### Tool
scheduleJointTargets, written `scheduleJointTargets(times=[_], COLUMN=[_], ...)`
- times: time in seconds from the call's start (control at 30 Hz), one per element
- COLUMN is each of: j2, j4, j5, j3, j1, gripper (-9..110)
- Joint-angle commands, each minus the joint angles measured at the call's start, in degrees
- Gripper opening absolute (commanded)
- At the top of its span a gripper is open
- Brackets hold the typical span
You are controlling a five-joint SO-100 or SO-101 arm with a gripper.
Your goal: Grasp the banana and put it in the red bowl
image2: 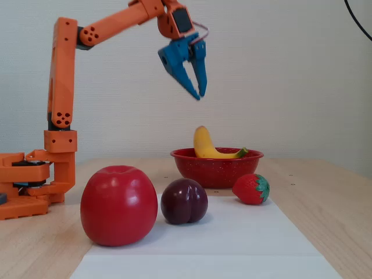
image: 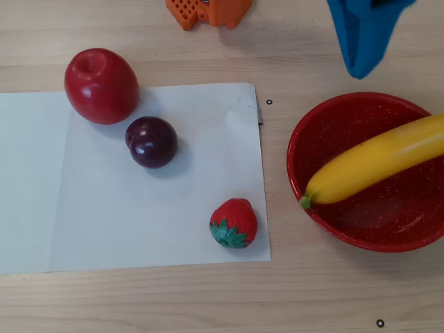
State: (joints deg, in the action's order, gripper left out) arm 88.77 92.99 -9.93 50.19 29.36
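The yellow banana (image: pixel 378 163) lies across the inside of the red bowl (image: pixel 361 225) at the right of the overhead view. Its green stem tip rests at the bowl's left rim, and its other end runs past the frame's right edge. In the fixed view the banana (image2: pixel 204 146) sticks up out of the red bowl (image2: pixel 216 168). My blue gripper (image: pixel 361 69) hangs high above the bowl's far side. In the fixed view the gripper (image2: pixel 200 95) points down with its fingertips together, holding nothing.
A red apple (image: pixel 101 86), a dark plum (image: pixel 151 141) and a strawberry (image: pixel 234 223) sit on white paper (image: pixel 139 222) left of the bowl. The orange arm base (image2: pixel 29 186) stands at the far left in the fixed view.
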Motion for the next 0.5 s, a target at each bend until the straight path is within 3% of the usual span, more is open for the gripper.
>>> scheduleJointTargets(times=[0.0,0.27,0.47], j2=[10.11,22.32,35.16], j4=[0.18,0.44,-5.80], j5=[2.29,3.08,0.79], j3=[-0.35,9.58,25.40], j1=[-2.55,-8.70,-13.62], gripper=[0,0,0])
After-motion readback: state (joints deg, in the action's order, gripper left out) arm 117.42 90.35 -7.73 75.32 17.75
